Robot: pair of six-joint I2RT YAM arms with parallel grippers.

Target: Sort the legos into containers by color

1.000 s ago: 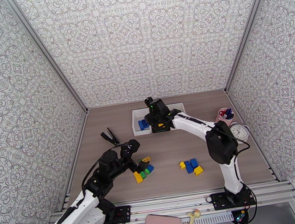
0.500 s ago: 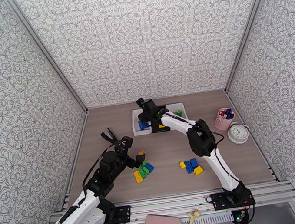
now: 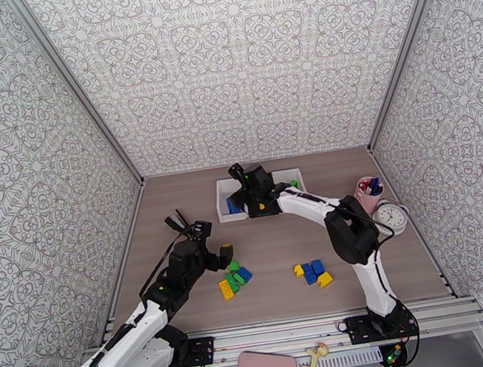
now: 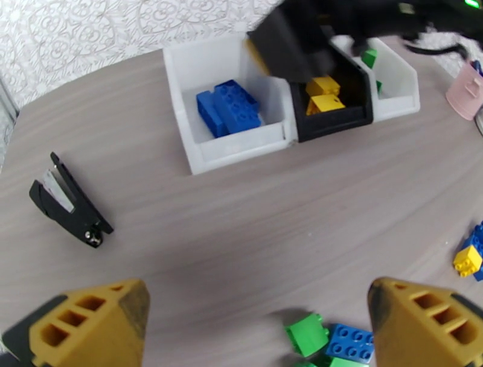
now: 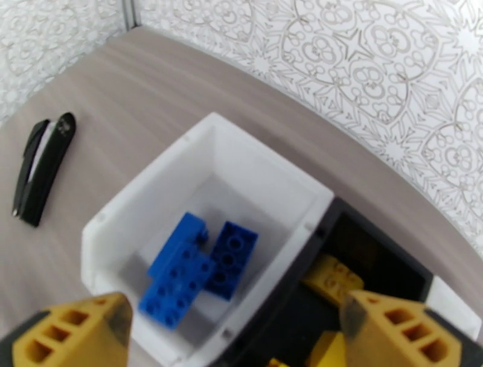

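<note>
The blue legos (image 5: pixel 199 265) lie in a white bin (image 5: pixel 148 175), straight below the right fingers (image 5: pixel 72 332). These fingers are spread wide and there is nothing between them. One second ago they were much less open, and the arm has swung a little over the row of bins in that time. So I judge that a blue brick was just let go here and this one sorting step is done.

Just beside the same fingers, on their right, is the black bin (image 5: pixel 383 238) with yellow legos (image 5: pixel 332 280) inside. Past it is the second white bin (image 4: pixel 398 78), which holds a green lego (image 4: pixel 368 57).

Much work is left. A loose pile (image 3: pixel 232 279) of green, blue and yellow bricks lies on the bench (image 3: pixel 173 204) directly under the left fingers (image 4: pixel 84 320). These have stayed wide open and hold nothing. A second small group (image 3: pixel 311 273), blue and yellow, lies well apart from both pairs of fingers.

A black clip-like tool (image 4: pixel 69 202) lies ahead of the left fingers, on their left. A pink cup (image 3: pixel 367 195) and a small clock (image 3: pixel 392 217) stand far to the right of the right fingers.

I can read no brand or label. The marks on the clock face are too small.
</note>
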